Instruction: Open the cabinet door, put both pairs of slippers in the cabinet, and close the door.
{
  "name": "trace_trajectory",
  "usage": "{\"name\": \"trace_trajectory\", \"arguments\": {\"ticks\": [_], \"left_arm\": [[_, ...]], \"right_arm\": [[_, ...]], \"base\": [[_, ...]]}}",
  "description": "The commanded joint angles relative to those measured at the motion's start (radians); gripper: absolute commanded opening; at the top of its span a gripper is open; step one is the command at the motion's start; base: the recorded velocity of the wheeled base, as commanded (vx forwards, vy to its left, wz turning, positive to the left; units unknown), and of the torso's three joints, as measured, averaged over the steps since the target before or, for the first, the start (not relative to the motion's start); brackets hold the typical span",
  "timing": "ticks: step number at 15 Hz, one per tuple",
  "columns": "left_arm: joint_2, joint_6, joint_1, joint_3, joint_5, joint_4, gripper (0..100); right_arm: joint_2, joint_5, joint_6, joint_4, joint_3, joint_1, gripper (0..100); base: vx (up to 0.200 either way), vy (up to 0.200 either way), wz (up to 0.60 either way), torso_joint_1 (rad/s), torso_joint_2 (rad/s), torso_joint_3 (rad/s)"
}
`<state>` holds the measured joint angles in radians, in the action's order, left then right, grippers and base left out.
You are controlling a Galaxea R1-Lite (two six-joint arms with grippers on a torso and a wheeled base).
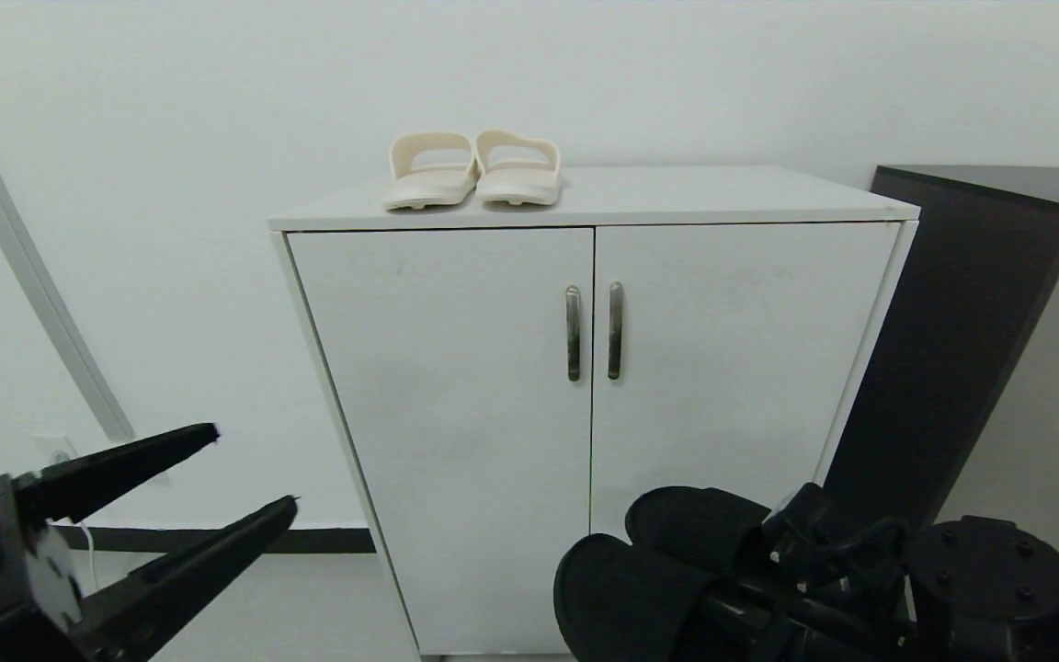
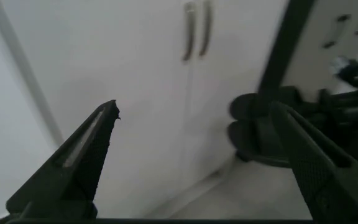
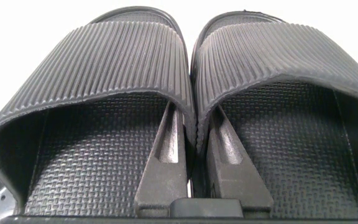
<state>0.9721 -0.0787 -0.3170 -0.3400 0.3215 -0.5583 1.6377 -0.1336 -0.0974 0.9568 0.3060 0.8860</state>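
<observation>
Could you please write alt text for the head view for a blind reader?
A white two-door cabinet stands shut, cream slippers on its top. The right gripper holds black slippers low before it; the left gripper is open at lower left.

Text on cabinet (image 1: 456,414): none legible.
Print on black slippers (image 3: 123,68): none legible.
Print on cream slippers (image 1: 472,176): none legible.

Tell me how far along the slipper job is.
Done: nothing stowed; both cabinet doors are shut. In hand: the right gripper clamps the black slippers; the left gripper is open, empty. Left: open a door, stow them and the beige slippers from the cabinet top, close.
</observation>
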Motion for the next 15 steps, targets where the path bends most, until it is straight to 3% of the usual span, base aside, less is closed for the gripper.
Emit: {"name": "trace_trajectory", "arguments": {"ticks": [1, 2, 5, 11, 13, 15], "left_arm": [[0.16, -0.07, -0.136, -0.108, -0.004, -0.022, 100], [0.194, -0.098, -0.186, -0.155, -0.002, -0.022, 100], [0.319, -0.102, -0.269, -0.278, 0.002, -0.022, 100], [0.591, -0.105, -0.283, -0.517, 0.139, -0.017, 100], [0.686, -0.15, -0.3, -0.62, 0.182, -0.015, 100], [0.761, -0.165, -0.3, -0.699, 0.232, -0.015, 100]], "right_arm": [[-0.001, 0.002, -0.004, 0.003, -0.001, -0.002, 0], [-0.007, 0.017, -0.005, 0.003, -0.001, -0.002, 0], [-0.01, 0.026, -0.005, 0.003, -0.001, -0.002, 0], [-0.01, 0.046, -0.004, 0.003, -0.001, -0.002, 0], [-0.006, 0.048, -0.002, 0.002, -0.002, -0.002, 0], [-0.002, 0.048, -0.002, 0.002, -0.002, -0.002, 0]], "base": [[0.0, 0.0, 0.0, 0.0, 0.0, 0.0], [0.0, 0.0, 0.0, 0.0, 0.0, 0.0], [0.0, 0.0, 0.0, 0.0, 0.0, 0.0], [0.0, 0.0, 0.0, 0.0, 0.0, 0.0], [0.0, 0.0, 0.0, 0.0, 0.0, 0.0], [0.0, 0.0, 0.0, 0.0, 0.0, 0.0]]}}
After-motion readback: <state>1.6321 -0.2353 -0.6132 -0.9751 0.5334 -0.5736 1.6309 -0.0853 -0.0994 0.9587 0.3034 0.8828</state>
